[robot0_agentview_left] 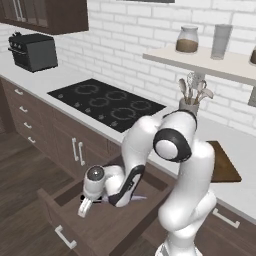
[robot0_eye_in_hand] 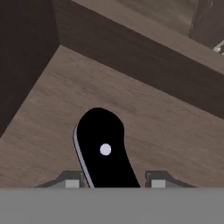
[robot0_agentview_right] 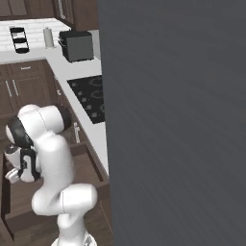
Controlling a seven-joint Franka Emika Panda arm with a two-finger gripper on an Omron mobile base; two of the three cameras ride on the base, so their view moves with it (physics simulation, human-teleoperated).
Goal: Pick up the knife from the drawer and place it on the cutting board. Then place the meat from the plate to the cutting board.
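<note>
The knife [robot0_eye_in_hand: 105,148] lies flat on the floor of the open drawer [robot0_eye_in_hand: 153,118], handle end pointing away from the hand, long axis running back between the fingertips. The gripper [robot0_eye_in_hand: 111,180] straddles it; whether it clamps it, I cannot tell.

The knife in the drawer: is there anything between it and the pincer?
Nothing visible. In the hand view the knife's dark handle lies on the drawer floor directly between the two fingertips of the pincer, with no other object around it.
</note>
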